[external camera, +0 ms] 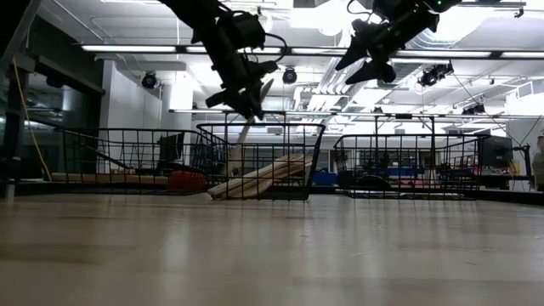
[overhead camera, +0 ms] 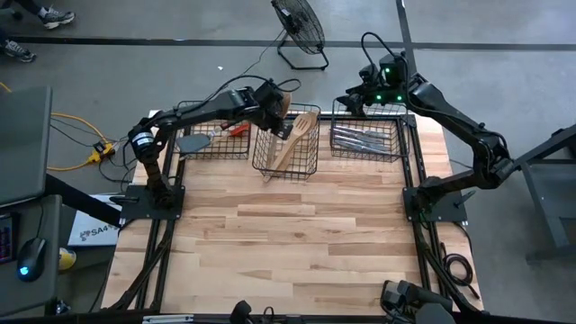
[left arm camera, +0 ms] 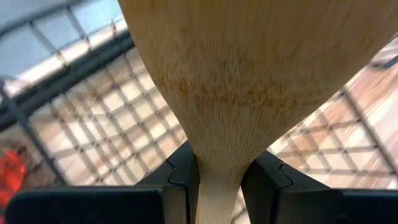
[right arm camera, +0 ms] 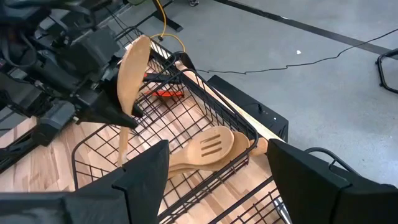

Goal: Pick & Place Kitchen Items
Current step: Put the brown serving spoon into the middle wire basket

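While the left gripper (overhead camera: 274, 106) hangs over the middle black wire basket (overhead camera: 286, 168), its two dark fingers (left arm camera: 183, 177) are clamped on the neck of a pale wooden spoon (left arm camera: 249, 81), with the broad bowl standing above the fingers and the handle pointing down into the basket. In the right wrist view the same spoon (right arm camera: 129, 74) is upright, its handle reaching down inside the basket wall. Other pale wooden utensils, among them a slotted wooden turner (overhead camera: 300, 130), lie tilted in this middle basket, leaning on its far rim.

To the robot's left stands a second black wire basket (overhead camera: 193, 155); it holds a black turner (overhead camera: 193, 142) and a red-headed spatula (overhead camera: 238, 130), lying flat. On the robot's right a third black wire basket (overhead camera: 396, 153) contains silver metal cutlery (overhead camera: 364, 139), lying across its floor.

Above the far rim of that third basket the right gripper (overhead camera: 353, 101) hovers, its fingers spread wide apart and holding nothing. All three baskets sit in a row along the far edge of the light wooden table (overhead camera: 297, 252). A black floor fan (overhead camera: 300, 27) stands on the grey floor beyond the table.
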Tool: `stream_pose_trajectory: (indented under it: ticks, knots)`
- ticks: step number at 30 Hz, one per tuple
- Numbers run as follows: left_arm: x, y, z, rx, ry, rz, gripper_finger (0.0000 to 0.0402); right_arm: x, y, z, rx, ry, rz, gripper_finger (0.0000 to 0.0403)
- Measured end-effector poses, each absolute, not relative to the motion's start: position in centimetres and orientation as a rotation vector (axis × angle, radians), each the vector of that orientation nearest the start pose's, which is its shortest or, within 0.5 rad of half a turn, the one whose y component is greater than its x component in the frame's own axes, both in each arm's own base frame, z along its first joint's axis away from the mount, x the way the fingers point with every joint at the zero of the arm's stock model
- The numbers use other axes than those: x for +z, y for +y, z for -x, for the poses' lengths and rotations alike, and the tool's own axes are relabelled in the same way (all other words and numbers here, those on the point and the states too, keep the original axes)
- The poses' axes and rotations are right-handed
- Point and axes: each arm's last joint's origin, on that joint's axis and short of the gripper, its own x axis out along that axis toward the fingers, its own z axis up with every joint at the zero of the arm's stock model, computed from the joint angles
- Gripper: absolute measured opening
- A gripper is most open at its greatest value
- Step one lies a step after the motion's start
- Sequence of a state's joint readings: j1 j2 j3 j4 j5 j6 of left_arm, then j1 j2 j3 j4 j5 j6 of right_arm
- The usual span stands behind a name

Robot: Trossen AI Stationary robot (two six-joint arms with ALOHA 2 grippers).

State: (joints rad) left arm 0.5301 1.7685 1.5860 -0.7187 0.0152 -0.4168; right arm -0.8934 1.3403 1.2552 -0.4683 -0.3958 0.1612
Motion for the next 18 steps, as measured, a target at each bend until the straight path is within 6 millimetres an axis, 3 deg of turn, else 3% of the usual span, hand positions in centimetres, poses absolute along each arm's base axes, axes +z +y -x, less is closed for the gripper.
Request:
stream_pose_trajectory:
  ticks: [13,18]
  knots:
    - [27.7,19.8,-34.1,0.646,0.847,0.661,0.0082,34.8,-21.8,-19.0,-0.522,0.423,-0.501,0.0263]
    - [27.8,19.8,-34.1,0.645,0.848,0.654,0.0082,34.8,-21.7,-18.9,-0.523,0.433,-0.502,0.0263]
